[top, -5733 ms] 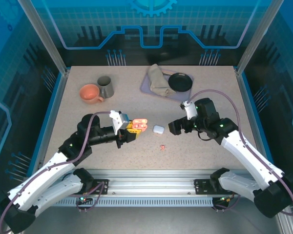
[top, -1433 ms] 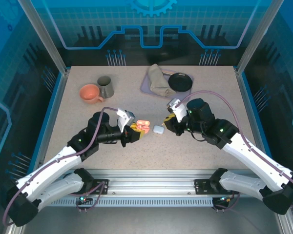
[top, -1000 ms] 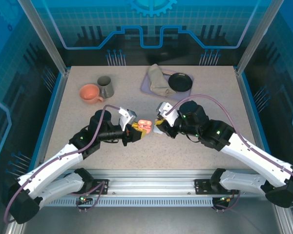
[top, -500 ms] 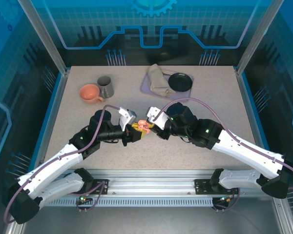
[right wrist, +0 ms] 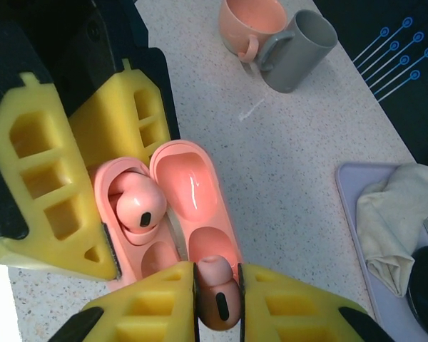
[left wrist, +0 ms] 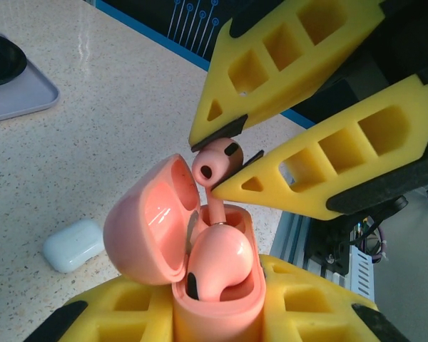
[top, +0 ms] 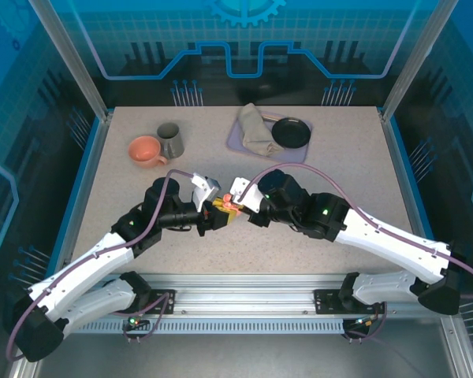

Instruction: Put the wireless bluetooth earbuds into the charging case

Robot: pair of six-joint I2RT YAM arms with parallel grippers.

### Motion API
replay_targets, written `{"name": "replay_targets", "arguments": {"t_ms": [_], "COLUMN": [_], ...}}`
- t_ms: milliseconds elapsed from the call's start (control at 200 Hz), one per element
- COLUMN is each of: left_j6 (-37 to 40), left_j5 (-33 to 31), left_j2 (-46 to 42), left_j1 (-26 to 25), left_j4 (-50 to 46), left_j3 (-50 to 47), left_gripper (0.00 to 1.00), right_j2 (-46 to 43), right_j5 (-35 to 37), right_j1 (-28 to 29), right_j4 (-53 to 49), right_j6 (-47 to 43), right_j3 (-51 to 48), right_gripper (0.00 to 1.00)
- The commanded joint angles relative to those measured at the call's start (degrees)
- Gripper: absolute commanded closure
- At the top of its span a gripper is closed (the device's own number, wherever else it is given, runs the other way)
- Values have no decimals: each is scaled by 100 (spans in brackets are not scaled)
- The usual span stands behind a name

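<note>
Left claw: the left gripper (left wrist: 217, 324) is clamped on the pink charging case (left wrist: 221, 303), whose lid (left wrist: 146, 221) is swung open toward 9 o'clock.
Right claw: the right gripper (right wrist: 217, 303) is pinched on a salmon earbud (left wrist: 215, 160), so the insertion falls to this arm.
Key relation: in the left wrist view the held bud sits at 12 o'clock of the case. Its stem runs toward 6 o'clock into the free socket, and the tip may be inside.
Case contents: one seated earbud (left wrist: 217, 260).
Elsewhere: a white case (left wrist: 73, 244) lies shut on the table at 8 o'clock.

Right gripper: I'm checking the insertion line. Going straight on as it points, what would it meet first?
Probably the empty socket of the open pink case, held by the left gripper, beside the seated earbud; the pink earbud in the right gripper would touch first. Depth is unclear.
</note>
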Motion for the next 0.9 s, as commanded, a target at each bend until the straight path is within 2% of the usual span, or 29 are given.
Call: {"name": "replay_targets", "arguments": {"t_ms": [0,615,895], "left_j6": [125,151,199], "left_j5": [150,128,219], "left_j2": [-90,-94,-185], "left_j1": [-33,-33,-33], "left_j4": [59,51,363], "left_j3": [178,207,52], "left_gripper": [100,100,100], "right_j2": [36,-112,-20], "right_j5": [194,-598,-879], "right_j1": [118,123,-3], "right_j4": [-103,-52,-38], "right_j6": [-137,210,410], "right_j3": [197,75,118], "right_gripper": [80,80,79]}}
